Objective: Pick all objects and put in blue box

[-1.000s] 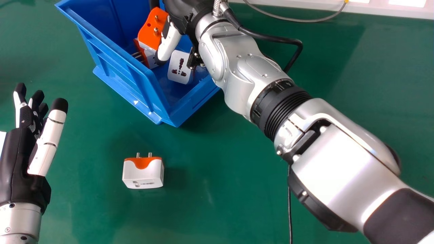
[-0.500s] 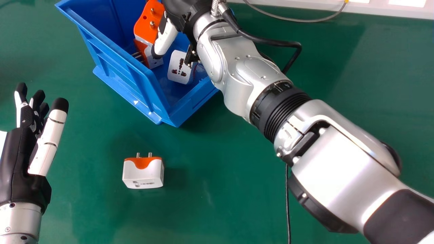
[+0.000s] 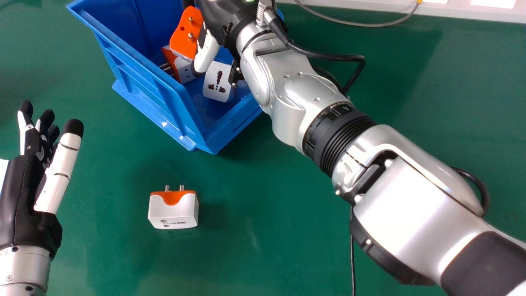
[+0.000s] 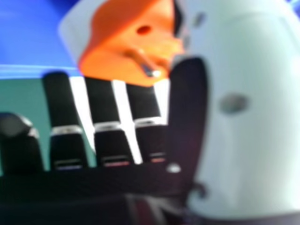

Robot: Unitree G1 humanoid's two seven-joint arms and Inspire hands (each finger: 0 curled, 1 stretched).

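1. White-and-orange adapter lies on the green table, its metal pins toward the blue box.
2. Left hand is at the left of the head view, well apart from that adapter, fingers extended and thumb spread wide.
3. White-faced adapter is inside the blue box, near its closer end, sockets showing.
4. Beyond it, still within the walls, an orange-backed adapter rests with its pins toward the side wall.
5. Right hand is over the box, gripping an orange-and-white plug adapter between thumb and fingers; the right hand view shows a pin on its orange face.
6. Grey cable curves along the table's far edge.
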